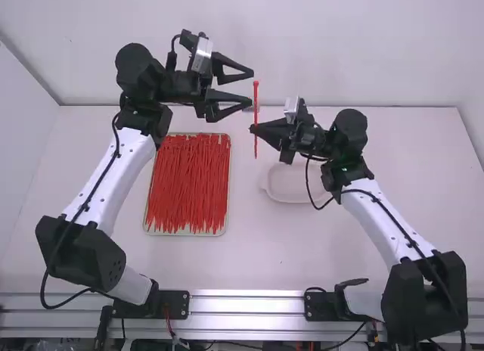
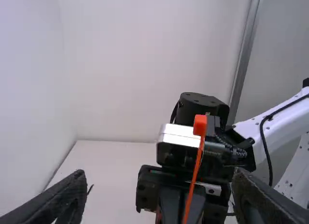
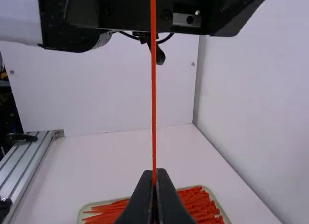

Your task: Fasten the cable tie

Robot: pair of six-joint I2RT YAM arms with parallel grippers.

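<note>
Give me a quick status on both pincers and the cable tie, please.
Right pincer shut on cable tie, held upright. Left pincer open beside its upper end. Nothing else seen between them.

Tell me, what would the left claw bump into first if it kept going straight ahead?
Most likely the red tie, held upright by the right gripper. It stands just beyond the open left gripper, about between its fingers, though depth is hard to judge.
</note>
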